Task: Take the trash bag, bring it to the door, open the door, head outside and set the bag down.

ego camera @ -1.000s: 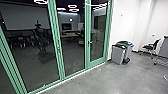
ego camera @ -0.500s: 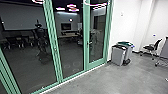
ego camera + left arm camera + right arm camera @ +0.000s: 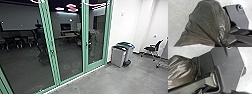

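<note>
The dark, see-through trash bag (image 3: 205,22) fills out large in the left wrist view, its folds drawn together at my left gripper (image 3: 221,45), which is shut on it. Part of the same bag (image 3: 181,72) shows beside my base in the right wrist view. Ahead in the head view, a green-framed glass door (image 3: 95,64) stands shut at the right end of the glass wall, with its handle (image 3: 88,44) on the left side of the frame.
Two grey bins (image 3: 118,58) stand against the white wall (image 3: 127,27) just right of the door. Farther right are a black chair (image 3: 151,48) and a table edge. Glass panels (image 3: 67,55) run along my left, with reflections in them. Grey concrete floor (image 3: 100,81) lies in front.
The head camera's view has shifted a little with my base, and the glass wall's frames now stand farther left in it. The door stays shut.
</note>
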You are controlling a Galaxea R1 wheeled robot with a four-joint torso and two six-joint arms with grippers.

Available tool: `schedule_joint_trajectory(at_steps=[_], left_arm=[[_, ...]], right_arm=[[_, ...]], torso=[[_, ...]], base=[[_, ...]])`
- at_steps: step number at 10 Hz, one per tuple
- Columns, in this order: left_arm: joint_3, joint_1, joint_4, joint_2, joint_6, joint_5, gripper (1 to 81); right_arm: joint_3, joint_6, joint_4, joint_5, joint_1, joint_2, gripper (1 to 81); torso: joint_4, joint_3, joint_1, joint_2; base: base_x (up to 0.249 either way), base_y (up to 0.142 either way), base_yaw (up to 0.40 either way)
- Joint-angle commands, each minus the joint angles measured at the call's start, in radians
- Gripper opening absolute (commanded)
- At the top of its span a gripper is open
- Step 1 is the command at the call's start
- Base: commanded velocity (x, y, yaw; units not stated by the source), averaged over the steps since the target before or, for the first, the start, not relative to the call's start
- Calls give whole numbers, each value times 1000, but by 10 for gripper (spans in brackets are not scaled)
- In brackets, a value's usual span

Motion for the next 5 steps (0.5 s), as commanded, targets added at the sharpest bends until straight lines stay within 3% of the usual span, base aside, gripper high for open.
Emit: schedule_joint_trajectory(at_steps=[1,5], left_arm=[[-3,-68,2,-3,5,56,10],[-3,-68,1,-3,5,55,10]], right_arm=[[5,-3,-12,-54,49,4,811],[7,-3,-12,-54,49,6,811]], torso=[[0,0,0,0],[0,0,0,0]], base=[[190,-75,0],[173,-76,0]])
